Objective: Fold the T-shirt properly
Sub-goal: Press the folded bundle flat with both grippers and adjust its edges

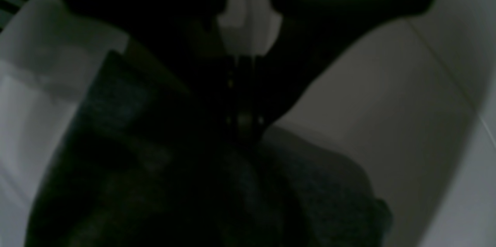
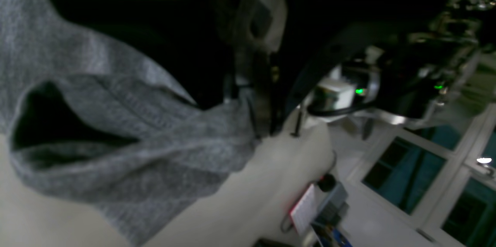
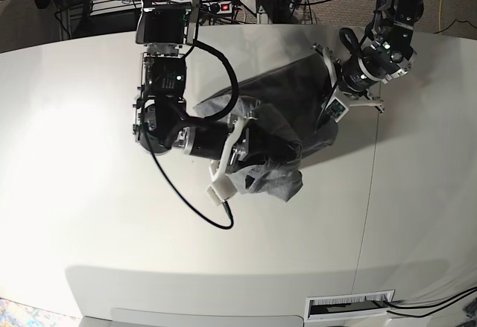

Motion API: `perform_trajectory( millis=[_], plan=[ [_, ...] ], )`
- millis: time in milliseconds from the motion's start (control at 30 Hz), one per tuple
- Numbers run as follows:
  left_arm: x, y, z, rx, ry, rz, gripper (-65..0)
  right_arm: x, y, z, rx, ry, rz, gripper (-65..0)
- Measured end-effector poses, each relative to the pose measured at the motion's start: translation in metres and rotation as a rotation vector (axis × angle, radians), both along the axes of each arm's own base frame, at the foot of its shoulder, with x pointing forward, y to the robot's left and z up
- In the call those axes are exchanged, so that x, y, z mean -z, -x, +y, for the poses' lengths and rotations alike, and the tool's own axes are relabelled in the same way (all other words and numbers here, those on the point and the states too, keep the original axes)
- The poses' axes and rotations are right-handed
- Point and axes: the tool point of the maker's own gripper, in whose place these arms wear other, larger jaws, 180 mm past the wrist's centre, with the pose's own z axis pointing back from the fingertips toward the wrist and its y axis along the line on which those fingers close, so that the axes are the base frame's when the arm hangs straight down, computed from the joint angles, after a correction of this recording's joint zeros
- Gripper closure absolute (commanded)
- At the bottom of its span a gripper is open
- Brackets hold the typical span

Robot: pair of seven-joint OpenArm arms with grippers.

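Observation:
The grey T-shirt (image 3: 287, 107) lies bunched in the middle of the white table (image 3: 89, 193), part of it lifted. In the base view my right gripper (image 3: 256, 147) sits at the shirt's near left part, with a rumpled fold (image 3: 272, 180) hanging below it. In the right wrist view the right gripper (image 2: 257, 128) is shut on a gathered piece of the shirt (image 2: 128, 134), whose sleeve opening gapes at the left. My left gripper (image 3: 325, 118) is at the shirt's right edge. In the dark left wrist view the left gripper (image 1: 245, 125) is closed on the shirt fabric (image 1: 155, 161).
A cable (image 3: 190, 200) loops from the right arm over the table. A power strip (image 3: 216, 5) and cables lie behind the far edge. A table seam (image 3: 370, 193) runs down the right side. A slot with a barcode label (image 3: 350, 306) is at the front edge.

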Motion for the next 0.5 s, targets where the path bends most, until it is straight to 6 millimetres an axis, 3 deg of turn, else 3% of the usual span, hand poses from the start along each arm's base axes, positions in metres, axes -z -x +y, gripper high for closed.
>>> perform_trajectory(
  millis=[500],
  plan=[
    [-0.0002, -0.0023, 0.0029, -0.031, 0.001, -0.002, 0.0, 0.0067, 0.0025, 0.0007, 0.019, 0.003, 0.009, 0.0]
  ],
)
